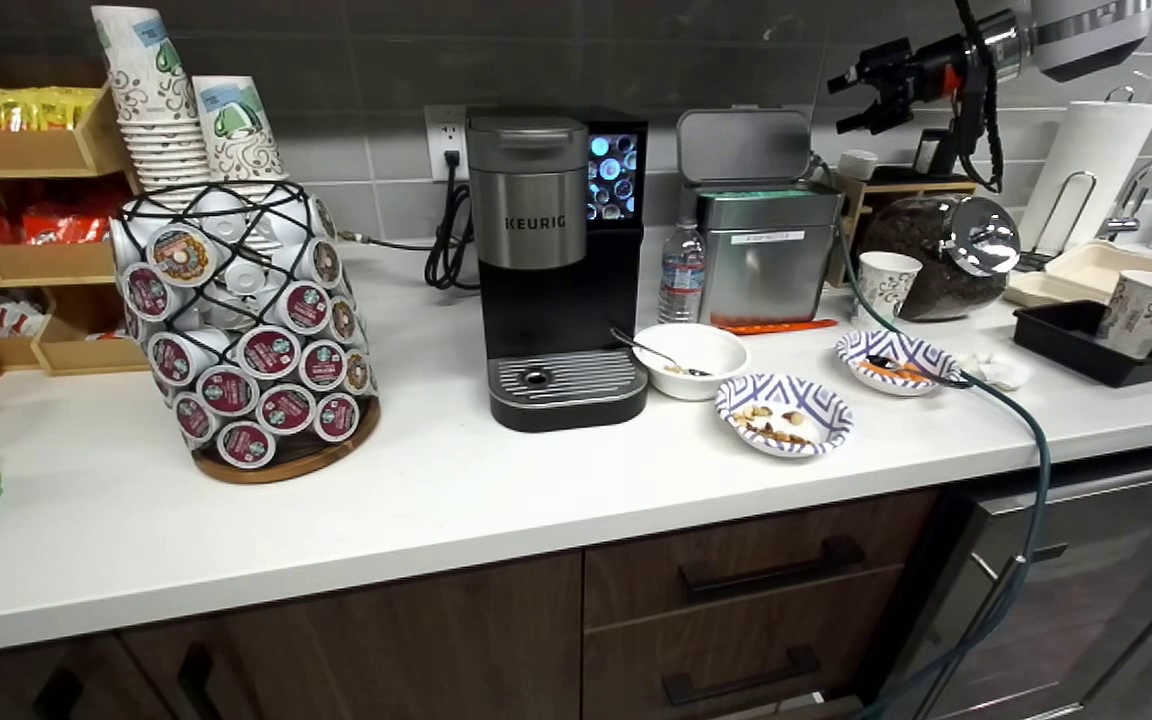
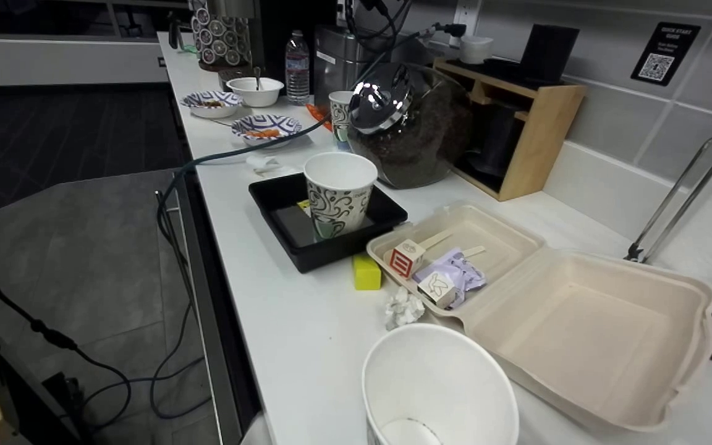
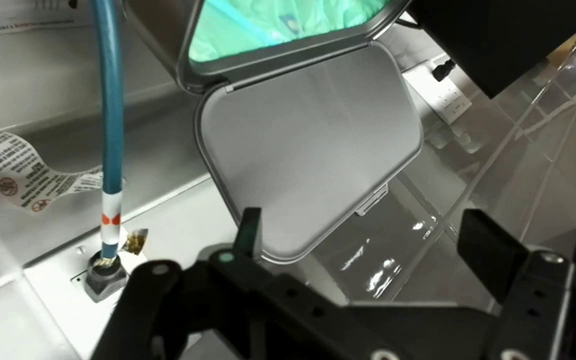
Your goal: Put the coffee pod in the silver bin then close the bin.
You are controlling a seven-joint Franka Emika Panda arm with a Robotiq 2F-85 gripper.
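The silver bin (image 1: 771, 265) stands against the tiled wall, with its hinged lid (image 1: 744, 145) raised upright. In the wrist view the open lid (image 3: 313, 145) and the green liner (image 3: 248, 35) inside show; a small dark spot on the liner is too unclear to name. The bin (image 2: 334, 65) is partly hidden by cables and the jar in an exterior view. My gripper (image 1: 844, 105) is open and empty, in the air right of the lid. Its spread fingers (image 3: 360, 220) show in the wrist view, with the lid's corner beyond the left finger. No loose coffee pod is identifiable.
The black-and-silver coffee machine (image 1: 526, 220) and a water bottle (image 1: 682, 270) stand left of the bin. A bean jar (image 1: 936, 245) and wooden organizer (image 2: 547, 142) stand right. A blue-green cable (image 1: 1041, 480) runs past the bin. The wire rack (image 1: 246, 330) holds several pods.
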